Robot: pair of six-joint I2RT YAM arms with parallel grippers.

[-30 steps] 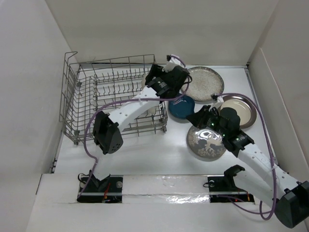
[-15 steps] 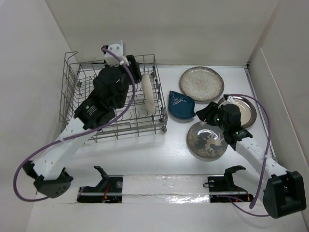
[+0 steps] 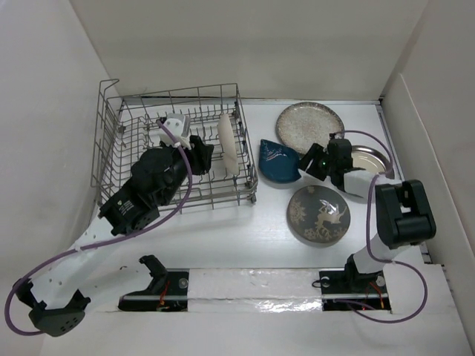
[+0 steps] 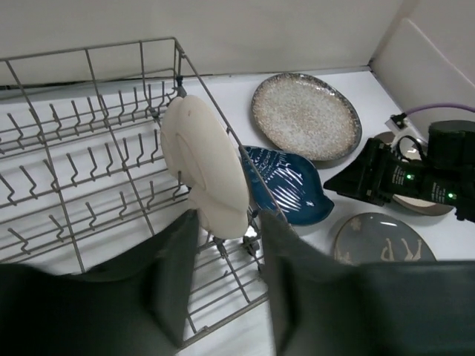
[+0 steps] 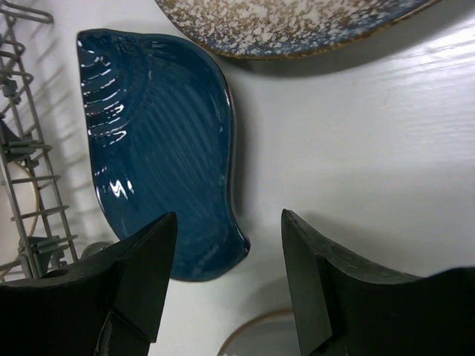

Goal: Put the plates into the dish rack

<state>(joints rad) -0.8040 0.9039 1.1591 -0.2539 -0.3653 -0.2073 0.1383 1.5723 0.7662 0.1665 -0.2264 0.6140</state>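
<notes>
Right tool (image 5: 228, 222) hovers over glossy, ribbed blue teardrop dish (image 5: 159, 148).

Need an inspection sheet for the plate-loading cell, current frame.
Surface: white table, no spills seen.
Job's things: dish rack holds cream plate on edge; dark blue dish, speckled plate, deer plate and silver-rimmed plate lie flat on the table.
Clutter: nothing seen.
Grippers: left gripper open, empty, beside the cream plate; right gripper open over the dark blue dish's edge.
Cables: purple cables loop along both arms.
Surroundings: white walls.
</notes>
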